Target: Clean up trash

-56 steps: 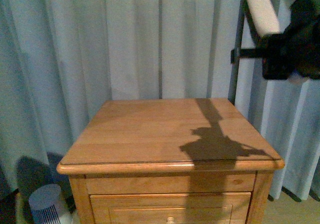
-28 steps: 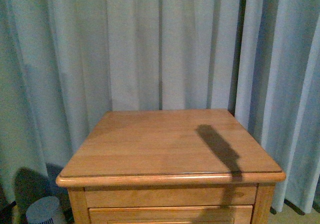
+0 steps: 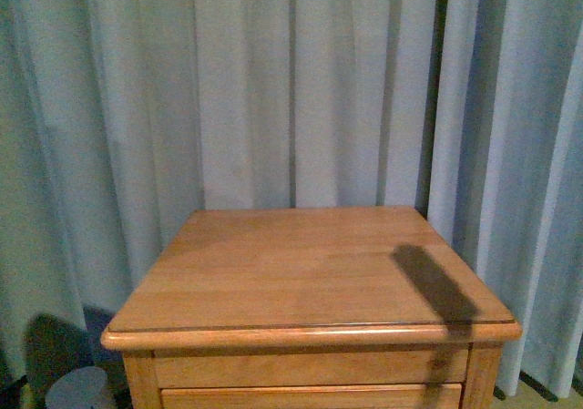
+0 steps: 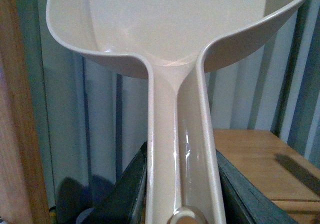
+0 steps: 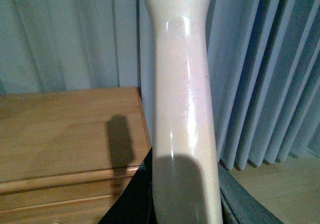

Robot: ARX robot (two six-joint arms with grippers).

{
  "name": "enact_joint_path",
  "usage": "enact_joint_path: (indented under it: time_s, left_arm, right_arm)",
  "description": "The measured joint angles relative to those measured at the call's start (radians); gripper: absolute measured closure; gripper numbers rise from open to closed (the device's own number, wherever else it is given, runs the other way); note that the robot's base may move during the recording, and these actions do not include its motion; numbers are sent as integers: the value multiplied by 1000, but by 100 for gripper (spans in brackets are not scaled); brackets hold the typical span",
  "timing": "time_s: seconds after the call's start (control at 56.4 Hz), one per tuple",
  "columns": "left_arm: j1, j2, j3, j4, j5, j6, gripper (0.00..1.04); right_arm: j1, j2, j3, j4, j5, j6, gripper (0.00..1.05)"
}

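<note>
No trash shows in any view. In the left wrist view my left gripper (image 4: 181,204) is shut on the long handle of a beige dustpan (image 4: 165,29), whose pan is held up in front of the curtain. The pan's inside looks bare where I can see it. In the right wrist view my right gripper (image 5: 182,204) is shut on the smooth beige handle of the brush (image 5: 182,84); the bristle end is out of frame. Neither arm appears in the front view, only a dark shadow on the wooden nightstand (image 3: 273,272).
The nightstand has a drawer front (image 3: 310,400) below its top. Pale blue curtains (image 3: 273,90) hang behind and to both sides. A round white and blue bin (image 3: 80,389) stands on the floor at the nightstand's left. Bare wooden floor (image 5: 280,194) lies to its right.
The right arm with the brush was at the front view's upper right a second ago and has left that view. Its shadow on the nightstand shrank and slid right. The camera view tilted up slightly.
</note>
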Motion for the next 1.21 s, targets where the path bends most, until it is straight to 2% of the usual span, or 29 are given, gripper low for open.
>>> enact_joint_path:
  time_s: [1.205]
  left_arm:
    - [1,-5,-3,0,3,-6,77]
  right_arm:
    - [-5,2,0,-3,3,10,86]
